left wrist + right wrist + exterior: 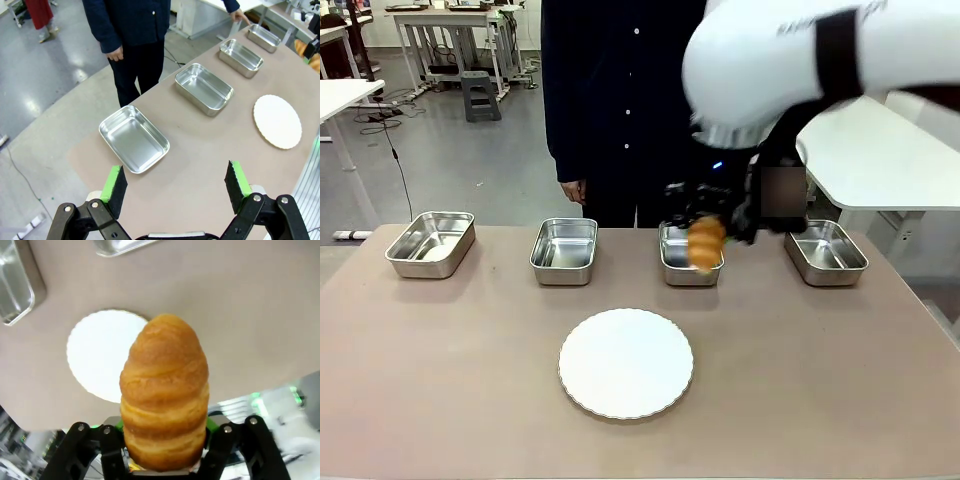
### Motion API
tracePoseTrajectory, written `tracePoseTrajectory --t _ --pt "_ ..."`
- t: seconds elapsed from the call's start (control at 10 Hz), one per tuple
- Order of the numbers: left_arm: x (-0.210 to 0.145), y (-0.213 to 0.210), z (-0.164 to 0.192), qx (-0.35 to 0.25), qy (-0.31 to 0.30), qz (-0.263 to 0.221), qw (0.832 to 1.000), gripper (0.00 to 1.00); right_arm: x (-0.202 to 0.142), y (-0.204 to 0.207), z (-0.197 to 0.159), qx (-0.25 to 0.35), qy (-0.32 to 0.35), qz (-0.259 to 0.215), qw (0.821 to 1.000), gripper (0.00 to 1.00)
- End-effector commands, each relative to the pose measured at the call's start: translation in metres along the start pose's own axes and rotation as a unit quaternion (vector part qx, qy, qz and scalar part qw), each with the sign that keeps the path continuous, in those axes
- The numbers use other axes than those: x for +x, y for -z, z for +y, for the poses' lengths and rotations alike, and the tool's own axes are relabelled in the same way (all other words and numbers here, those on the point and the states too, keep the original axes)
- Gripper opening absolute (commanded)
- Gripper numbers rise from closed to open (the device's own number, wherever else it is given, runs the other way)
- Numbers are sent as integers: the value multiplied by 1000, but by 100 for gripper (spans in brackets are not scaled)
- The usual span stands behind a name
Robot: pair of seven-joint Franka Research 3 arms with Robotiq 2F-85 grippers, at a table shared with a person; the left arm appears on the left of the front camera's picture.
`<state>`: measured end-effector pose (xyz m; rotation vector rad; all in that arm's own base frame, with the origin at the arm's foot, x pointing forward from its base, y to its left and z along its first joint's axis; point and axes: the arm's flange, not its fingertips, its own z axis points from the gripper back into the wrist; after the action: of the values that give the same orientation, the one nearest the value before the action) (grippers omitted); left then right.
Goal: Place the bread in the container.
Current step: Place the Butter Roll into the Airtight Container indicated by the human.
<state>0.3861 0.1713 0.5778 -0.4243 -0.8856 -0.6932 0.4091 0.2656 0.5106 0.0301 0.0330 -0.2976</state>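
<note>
My right gripper [712,222] is shut on the bread [706,243], a golden-brown croissant held in the air over the table, short of the third container [676,272] from the left, a shallow steel pan. In the right wrist view the bread [165,390] stands up between the fingers and hides their pads, with the table far below. My left gripper [175,180] hangs open and holds nothing, high up, with the leftmost pan [133,138] ahead of it. The same third pan [241,56] lies farther along the row in the left wrist view.
Several alike steel pans line the far side of the table, including the rightmost [826,252] and leftmost [430,243]. A round white plate [626,362] sits near the table's middle. A person in dark clothes stands behind the pans, one hand [573,190] hanging down.
</note>
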Motion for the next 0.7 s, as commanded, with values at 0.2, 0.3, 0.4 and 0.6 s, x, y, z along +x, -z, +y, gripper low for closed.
tracePoseTrajectory --t 0.2,0.3,0.4,0.6 --pt "0 -1 0 -3 1 -3 1000 100 57 6 -110 -69 -190 14 979 33" --pt "0 -1 0 -3 1 -3 1000 100 62 17 -130 -77 -225 -13 971 33" --pt "0 -1 0 -3 1 -3 1000 100 64 27 -138 -65 -237 -24 969 33" --pt "0 -1 0 -3 1 -3 1000 100 65 5 -116 -72 -182 29 980 33"
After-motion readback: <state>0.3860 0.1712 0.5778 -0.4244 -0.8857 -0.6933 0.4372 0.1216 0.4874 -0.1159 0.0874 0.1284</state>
